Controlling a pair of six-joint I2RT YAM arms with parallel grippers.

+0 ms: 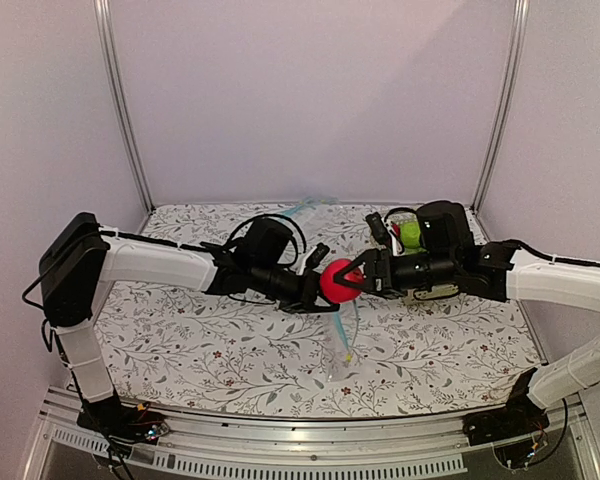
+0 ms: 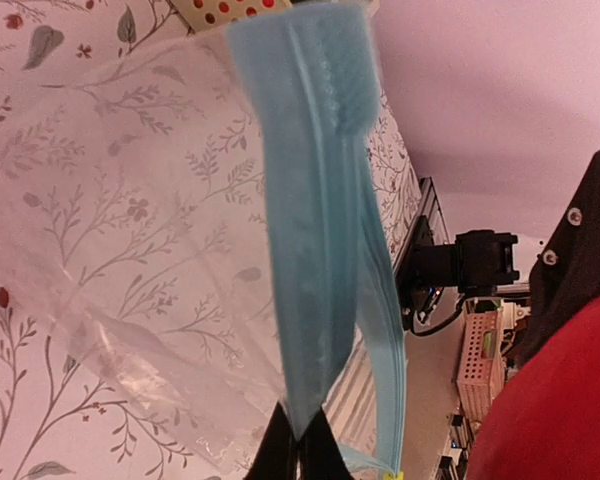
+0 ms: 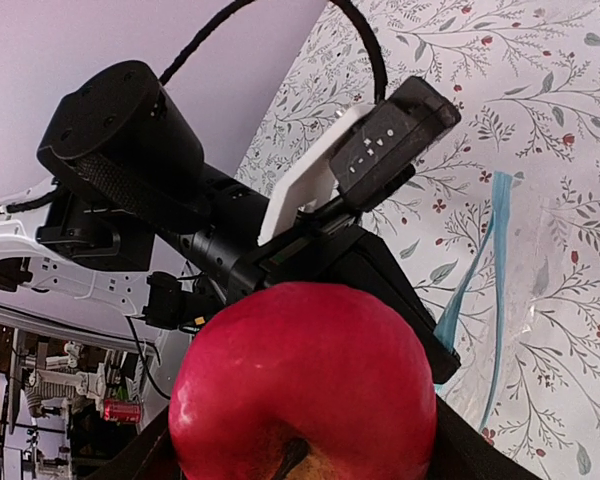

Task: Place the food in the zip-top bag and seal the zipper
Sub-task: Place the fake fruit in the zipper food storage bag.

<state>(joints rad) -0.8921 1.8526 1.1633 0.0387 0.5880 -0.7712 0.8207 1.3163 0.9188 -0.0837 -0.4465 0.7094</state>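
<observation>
One bag point(image 1: 341, 345) is hanging straight down from the pinching left end effector point(image 1: 313, 294); the right end effector point(image 1: 350, 279) is squeezing fruit point(image 1: 336, 284) beside it.

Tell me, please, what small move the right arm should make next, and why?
Probably ease the right gripper down toward the mouth of the clear bag. It holds the round red fruit just above that bag, which hangs from the shut left gripper by its blue zipper; the fruit is not yet inside.
</observation>
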